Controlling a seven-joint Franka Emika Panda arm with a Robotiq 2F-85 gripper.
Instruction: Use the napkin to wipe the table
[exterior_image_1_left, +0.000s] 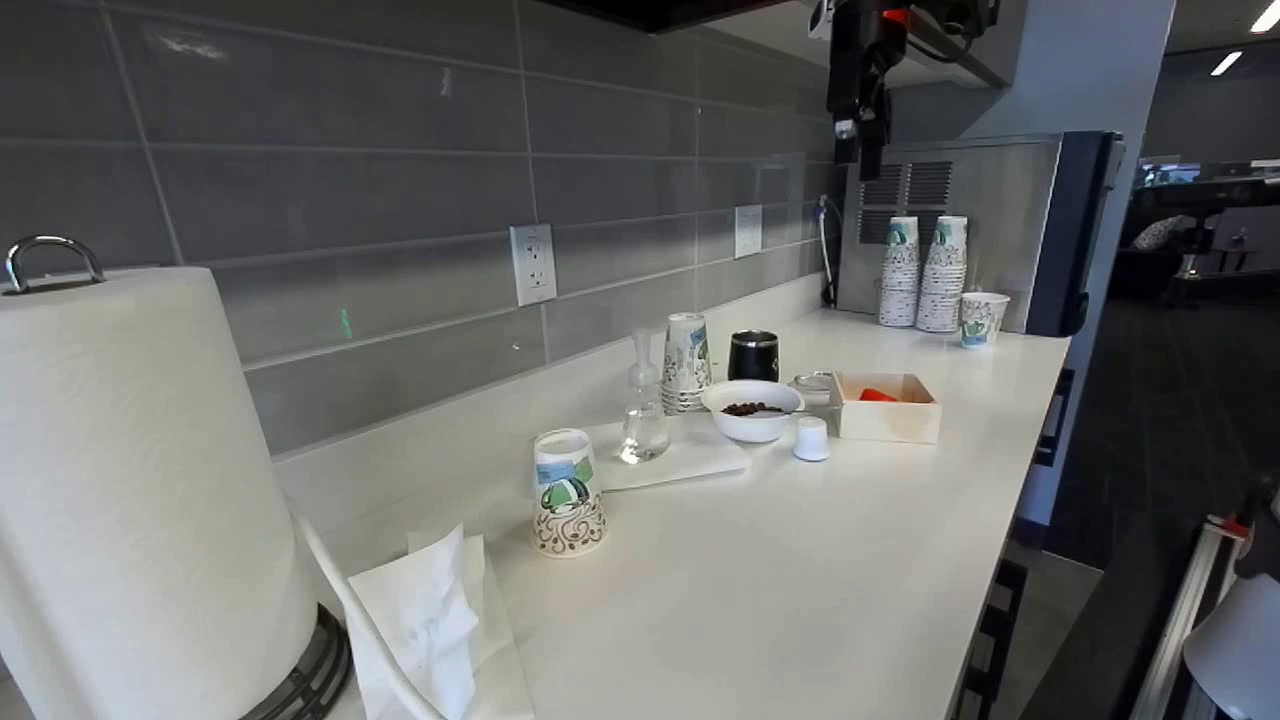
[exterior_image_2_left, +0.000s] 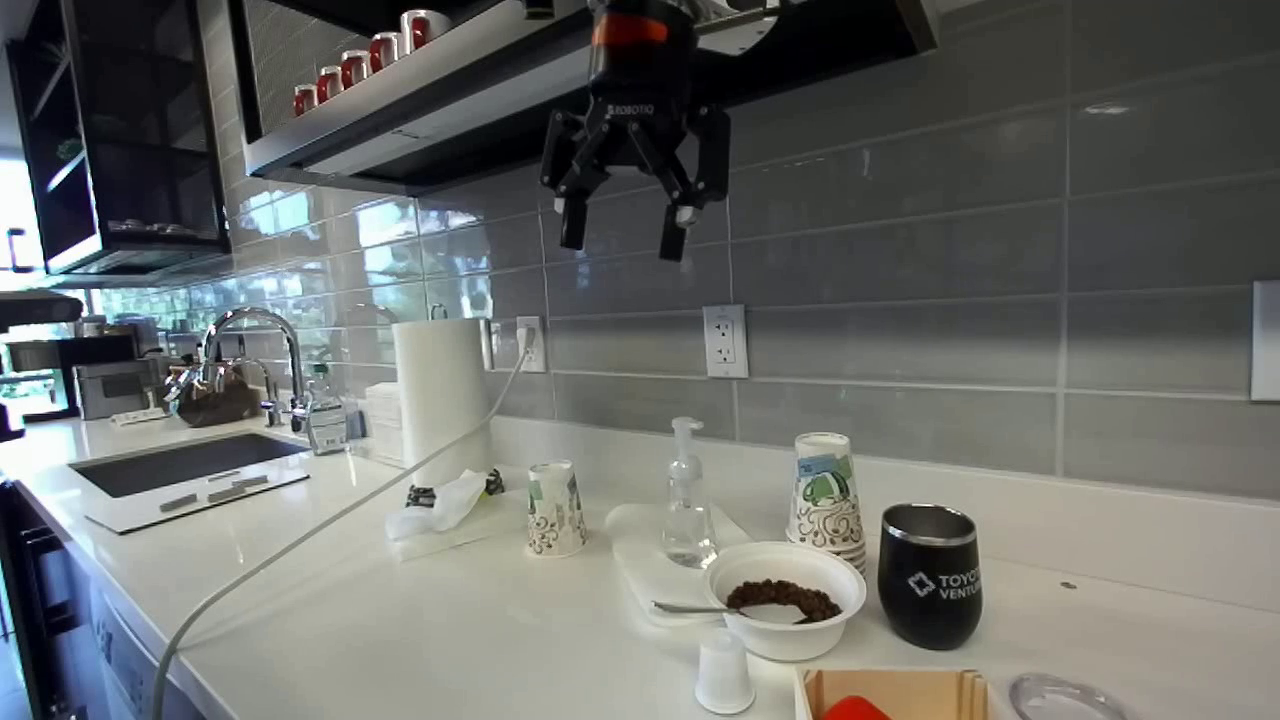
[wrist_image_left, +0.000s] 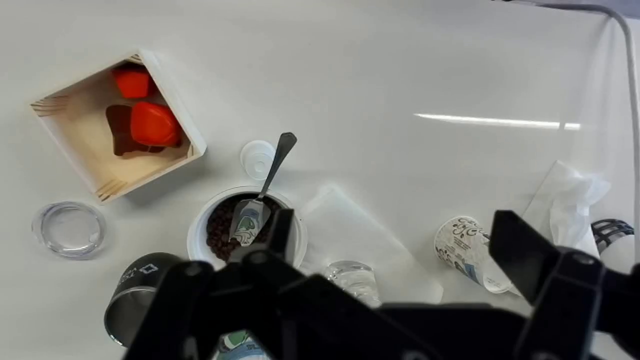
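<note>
In an exterior view, the black two-fingered hand (exterior_image_2_left: 622, 235) hangs high above the smooth off-white counter (exterior_image_2_left: 500, 640), before the grey tile wall (exterior_image_2_left: 900, 250); fingers spread well apart. The crumpled thin white paper napkin (exterior_image_2_left: 455, 505) lies on the counter in front of a tall white paper towel roll (exterior_image_2_left: 440, 385), a printed paper cup (exterior_image_2_left: 556, 510) near it. A pale cable (exterior_image_2_left: 340, 505) slants across the counter. Nearer the camera: round white bowl (exterior_image_2_left: 800, 646) of dark brown bits, metal spoon (exterior_image_2_left: 690, 608) resting in it, black metal tumbler (exterior_image_2_left: 930, 575) near. In an exterior view, the napkin sits just beside the towel roll, one fold standing up, the cable passing in front of part of it. A clear pump bottle (exterior_image_1_left: 645, 410) stands on a flat white sheet (exterior_image_1_left: 705, 460); beyond, an open light-wood box (exterior_image_1_left: 888, 425). Wrist view: napkin toward the right edge; box at upper left, holding glossy red pieces (wrist_image_left: 155, 124). The hand's spread fingers enter from below, partly covering bowl and paper cup.
</note>
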